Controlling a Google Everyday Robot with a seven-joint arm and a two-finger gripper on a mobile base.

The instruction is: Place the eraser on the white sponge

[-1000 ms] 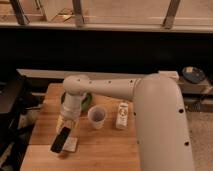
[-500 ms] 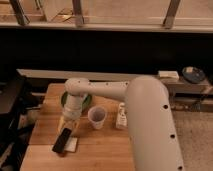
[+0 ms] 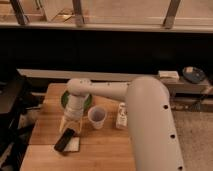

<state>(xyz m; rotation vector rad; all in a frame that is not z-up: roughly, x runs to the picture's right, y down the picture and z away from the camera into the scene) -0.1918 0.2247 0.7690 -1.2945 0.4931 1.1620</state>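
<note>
The black eraser (image 3: 64,139) lies tilted at the table's front left. Its lower right part rests on the white sponge (image 3: 74,145), which shows as a pale pad under and beside it. My gripper (image 3: 71,128) hangs just above the eraser's far end. Its fingers (image 3: 79,126) are spread apart and hold nothing. The arm's thick white link fills the right half of the view and hides the table's right side.
A clear plastic cup (image 3: 96,118) stands just right of the gripper. A white labelled bottle (image 3: 121,116) stands further right. A green dish (image 3: 66,100) sits behind the wrist. The wooden table (image 3: 47,125) has a dark chair (image 3: 10,107) at its left.
The gripper has opened and moved down slightly towards the eraser, which stays lying on the sponge. The arm's large link has hardly moved and fills about as much of the view.
</note>
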